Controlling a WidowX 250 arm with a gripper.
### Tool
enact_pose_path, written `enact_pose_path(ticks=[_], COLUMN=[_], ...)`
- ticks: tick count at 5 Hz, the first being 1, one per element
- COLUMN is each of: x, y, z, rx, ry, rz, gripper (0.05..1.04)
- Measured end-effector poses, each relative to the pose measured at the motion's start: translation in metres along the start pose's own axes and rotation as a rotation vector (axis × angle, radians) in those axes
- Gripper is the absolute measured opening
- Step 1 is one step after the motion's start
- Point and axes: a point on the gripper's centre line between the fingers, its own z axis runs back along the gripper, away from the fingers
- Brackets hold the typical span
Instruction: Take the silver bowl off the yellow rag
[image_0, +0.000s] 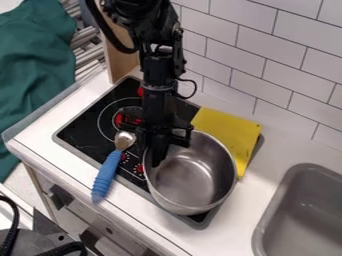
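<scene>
1 silver metal bowl (192, 180) on black cooktop (85, 131), beside or overlapping yellow rag (230, 131). Black gripper (157, 159) at bowl's left rim; cannot tell if clenched. Off-center rim hold could tip bowl; leftward swing could knock blue-handled spoon (107, 175).

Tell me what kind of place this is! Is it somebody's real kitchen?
It looks like a small kitchen, maybe a pretend one set up for the robot. You can see a stove, a sink and a silver bowl. I can't say for sure whether it's real.
</scene>
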Motion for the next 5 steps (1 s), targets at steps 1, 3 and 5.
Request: enact_pose_path(ticks=[1,3,5], x=[0.001,0.017,0.047], y=[-0.002,-0.027,-0.054], z=[0.005,0.050,0.082], rx=[0.029,0.087,0.078], ry=[0.008,-0.196,-0.315], rz=[-0.012,-0.075,-0.135], gripper=[0.489,1.014,1.007])
